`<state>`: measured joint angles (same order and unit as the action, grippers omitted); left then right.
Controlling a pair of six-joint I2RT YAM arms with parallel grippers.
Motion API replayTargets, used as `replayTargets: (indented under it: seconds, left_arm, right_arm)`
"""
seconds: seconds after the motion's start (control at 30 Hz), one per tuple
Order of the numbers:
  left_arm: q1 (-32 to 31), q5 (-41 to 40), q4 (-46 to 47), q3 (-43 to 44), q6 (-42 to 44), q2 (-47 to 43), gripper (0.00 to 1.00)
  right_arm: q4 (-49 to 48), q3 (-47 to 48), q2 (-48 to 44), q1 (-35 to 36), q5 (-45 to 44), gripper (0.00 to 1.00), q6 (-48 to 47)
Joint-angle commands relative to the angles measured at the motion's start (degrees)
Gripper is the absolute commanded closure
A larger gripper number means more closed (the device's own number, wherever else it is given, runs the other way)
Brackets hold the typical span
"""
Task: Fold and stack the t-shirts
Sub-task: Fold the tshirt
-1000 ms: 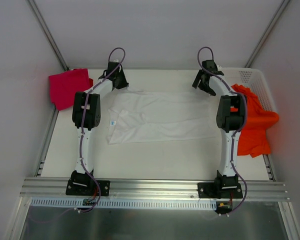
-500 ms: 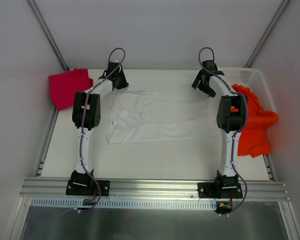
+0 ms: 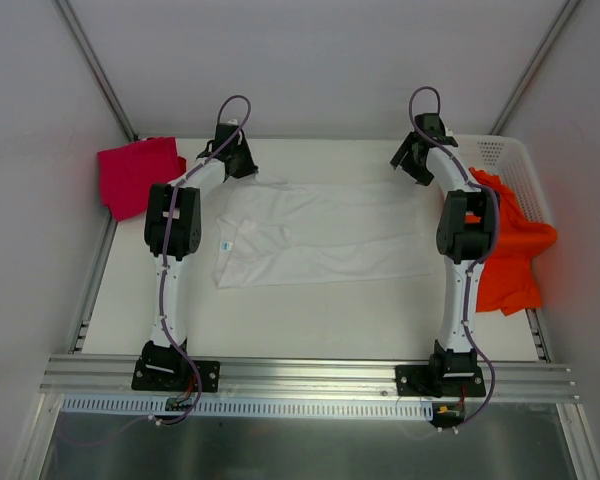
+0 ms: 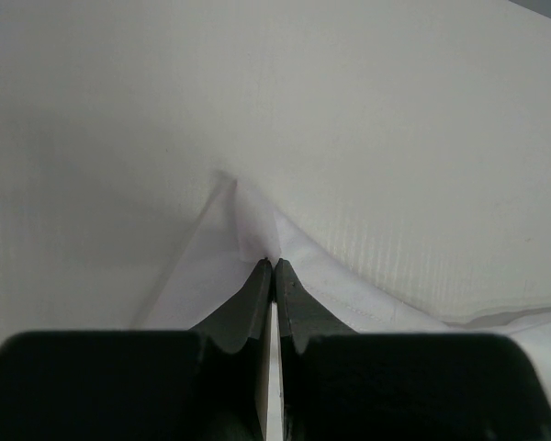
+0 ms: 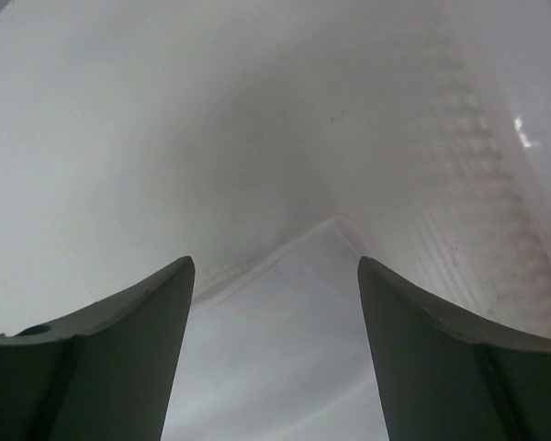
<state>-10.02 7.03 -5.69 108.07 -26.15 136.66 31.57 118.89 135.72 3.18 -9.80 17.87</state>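
**White t-shirt spread flat, one far corner pinched**

The white t-shirt (image 3: 315, 232) lies spread across the middle of the tabletop (image 3: 310, 320), its small blue neck label (image 3: 226, 245) towards the left end. At the shirt's far left corner the left hand (image 3: 242, 165) is clenched on the cloth. In the left wrist view its two dark fingers (image 4: 255, 303) meet with almost no gap, and a small peak of white fabric (image 4: 248, 220) is nipped between their tips. Over the far right corner hangs the right hand (image 3: 412, 165), released. In its wrist view the fingers (image 5: 156, 303) stand wide apart, with the shirt's corner (image 5: 285, 349) lying flat between them. Whether the tips touch the cloth cannot be told.

The magenta-red t-shirt (image 3: 135, 175) sits at the far left edge of the tabletop, well apart from the white one. The orange t-shirt (image 3: 510, 250) is draped over the near rim of the white lattice basket (image 3: 510, 152) on the right side.
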Motion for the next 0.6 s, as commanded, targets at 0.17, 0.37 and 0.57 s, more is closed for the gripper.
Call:
replayTargets:
  seconds: [0.17, 0.37, 0.57]
  left_arm:
    - [0.44, 0.88, 1.65, -0.05, 0.40, -1.48, 1.00]
    - [0.44, 0.71, 1.65, -0.23, 0.31, -1.66, 1.00]
    - [0.53, 0.88, 1.65, -0.85, 0.40, -1.92, 1.00]
  right_arm:
    - [2.70, -6.38, -2.82, -2.83, -2.06, 0.19, 4.36]
    - [2.97, -11.14, -4.33, -5.90, -0.83, 0.16, 6.91]
    - [6.56, -7.37, -0.82, -11.60, 8.12, 0.17, 7.88]
